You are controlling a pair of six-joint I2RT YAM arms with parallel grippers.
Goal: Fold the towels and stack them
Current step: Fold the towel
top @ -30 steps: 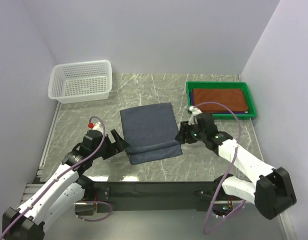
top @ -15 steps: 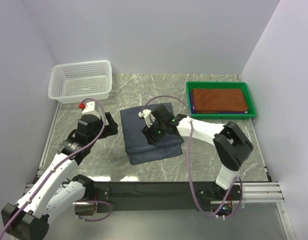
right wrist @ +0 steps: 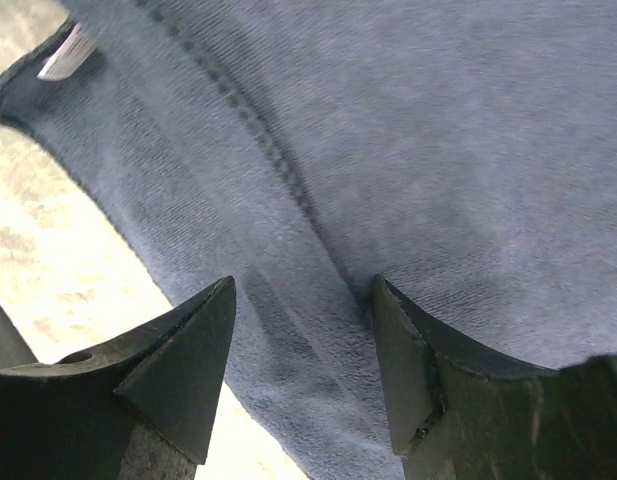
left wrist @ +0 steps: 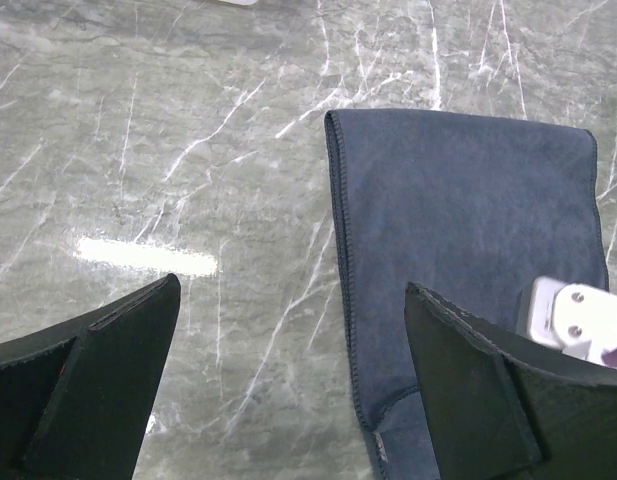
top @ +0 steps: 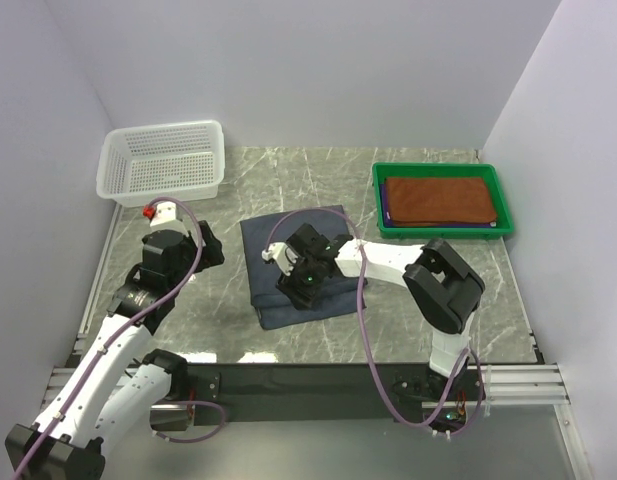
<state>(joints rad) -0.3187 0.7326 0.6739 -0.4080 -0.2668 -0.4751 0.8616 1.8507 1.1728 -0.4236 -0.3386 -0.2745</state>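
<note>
Towel (top: 258, 272) btw basket (top: 164, 186) L, tray (top: 444, 232) R

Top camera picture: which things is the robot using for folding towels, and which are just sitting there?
For the job: grey-blue towel, rust-brown towel.
Just sitting there: white basket, green tray.

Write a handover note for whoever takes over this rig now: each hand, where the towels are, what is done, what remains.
Left hand: open, holding nothing, hovering beside the grey-blue towel, at its left edge.
Right hand: jaws apart, low over that towel, straddling a seam.
Rust-brown towel: folded in the green tray, a bluish towel edge showing beneath.
Done: tray stack begun; grey-blue towel folded over on the table.
Left: probably finish folding it, then stack it in the tray.
</note>
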